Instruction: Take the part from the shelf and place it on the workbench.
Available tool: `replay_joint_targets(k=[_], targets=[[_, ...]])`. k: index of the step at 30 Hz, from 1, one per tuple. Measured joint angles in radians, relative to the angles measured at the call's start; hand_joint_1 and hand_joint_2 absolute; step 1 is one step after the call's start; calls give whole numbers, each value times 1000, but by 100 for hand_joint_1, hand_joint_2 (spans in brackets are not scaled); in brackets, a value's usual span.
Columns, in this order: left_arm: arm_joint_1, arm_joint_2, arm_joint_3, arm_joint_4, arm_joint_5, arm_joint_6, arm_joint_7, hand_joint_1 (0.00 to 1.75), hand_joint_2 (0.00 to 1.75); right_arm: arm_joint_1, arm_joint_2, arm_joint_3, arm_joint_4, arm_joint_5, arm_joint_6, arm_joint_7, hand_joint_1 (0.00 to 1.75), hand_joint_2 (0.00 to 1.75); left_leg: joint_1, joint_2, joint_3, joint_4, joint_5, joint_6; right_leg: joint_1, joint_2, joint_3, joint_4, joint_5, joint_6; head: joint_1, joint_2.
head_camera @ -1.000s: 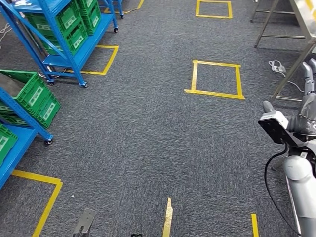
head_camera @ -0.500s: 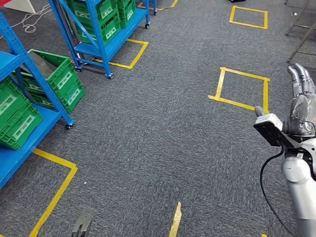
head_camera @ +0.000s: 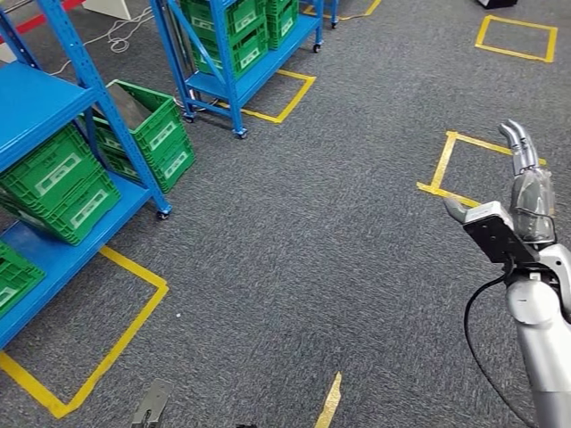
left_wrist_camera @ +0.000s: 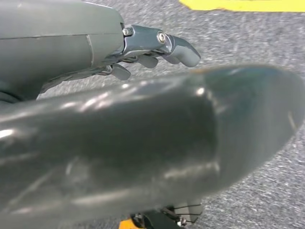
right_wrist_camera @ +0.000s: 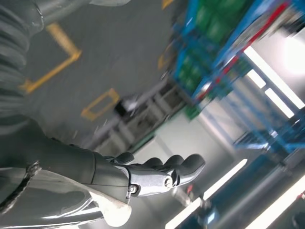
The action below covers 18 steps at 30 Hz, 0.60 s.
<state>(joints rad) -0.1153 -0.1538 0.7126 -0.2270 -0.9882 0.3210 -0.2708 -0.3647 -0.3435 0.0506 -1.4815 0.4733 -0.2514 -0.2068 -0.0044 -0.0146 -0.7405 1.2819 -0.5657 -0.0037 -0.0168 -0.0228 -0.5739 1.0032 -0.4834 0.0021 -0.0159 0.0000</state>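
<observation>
You are not yet at the shelf [head_camera: 64, 102]; it runs along the left edge of the head frame, blue, with green bins [head_camera: 61, 183] on its lower levels and others stacked on the floor behind the post. The part itself cannot be picked out from here; judge it to be in one of those bins, so the target lies to the upper left, across open carpet.

Your right hand [head_camera: 528, 192] is raised at the right edge of the frame, fingers straight and close together, pointing up the picture, holding nothing. It is well apart from the shelf, on the far side of the frame from it. The right wrist view shows the same hand [right_wrist_camera: 158, 174] empty, with blurred blue racks beyond it.

Your left hand [left_wrist_camera: 158, 45] shows in its wrist view with fingers loosely curled over carpet, nothing in them; whether they close fully you cannot tell. By side alone, the left arm is probably nearer the shelf.
</observation>
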Motion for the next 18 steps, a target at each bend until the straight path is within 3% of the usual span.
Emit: replay_joint_targets(k=[1,2,3,5,7,9,10,12,13,15,16,17,18], targets=[[1,0,0,0,2,0,0,0,0,0,1,1,0,-37,17,-7,0,175,2,3,-9,20,2,-2,0,-11,1,0,-2,0,0,0],[2,0,0,0,3,1,0,0,0,0,2,2,0,-70,33,-12,0,175,3,6,0,3,22,-3,1,-22,3,0,-3,0,0,0],[2,1,0,0,3,3,0,0,0,0,3,2,0,-99,48,-16,0,175,3,13,27,-51,55,-2,1,-32,6,0,-5,1,0,0],[0,2,0,0,4,6,-2,0,0,-2,4,3,0,-149,77,-23,0,175,-2,49,94,-185,110,5,4,-50,12,2,-12,7,-1,0],[-2,3,0,0,4,8,-3,0,0,-3,5,3,1,-189,102,-29,0,175,-9,72,124,-251,121,15,10,-67,15,3,-17,15,-1,0],[-2,3,0,0,4,9,-4,0,0,-5,6,4,1,-210,118,-34,0,175,-10,56,124,-259,120,27,13,-86,17,2,-20,23,0,0],[-1,3,1,0,4,10,-4,0,0,-7,7,4,1,-214,121,-35,0,175,-8,46,125,-263,122,32,11,-82,15,5,-27,28,0,0],[-3,5,1,0,4,10,-4,0,0,-11,7,5,1,-219,125,-35,0,175,-2,26,129,-269,127,44,7,-39,-12,64,-64,36,5,0],[-4,4,1,0,4,10,-4,0,0,-12,7,5,2,-221,126,-35,0,175,-1,16,129,-270,128,47,5,-10,-43,125,-93,38,8,0],[-5,3,2,0,4,10,-4,0,0,-11,7,6,4,-222,128,-35,0,175,0,-5,129,-269,127,50,4,16,-113,258,-139,42,12,0],[-5,3,2,0,4,10,-4,0,0,-10,7,7,6,-222,129,-35,0,175,0,-17,129,-268,127,51,4,19,-135,290,-140,43,12,0],[-4,3,2,0,4,10,-4,0,0,-9,7,8,7,-222,130,-35,0,175,0,-29,130,-267,127,50,3,21,-137,281,-119,43,12,0],[-4,3,2,0,4,10,-4,0,0,-9,7,8,8,-223,131,-35,0,175,1,-41,131,-266,127,50,2,25,-119,232,-82,42,12,0]])
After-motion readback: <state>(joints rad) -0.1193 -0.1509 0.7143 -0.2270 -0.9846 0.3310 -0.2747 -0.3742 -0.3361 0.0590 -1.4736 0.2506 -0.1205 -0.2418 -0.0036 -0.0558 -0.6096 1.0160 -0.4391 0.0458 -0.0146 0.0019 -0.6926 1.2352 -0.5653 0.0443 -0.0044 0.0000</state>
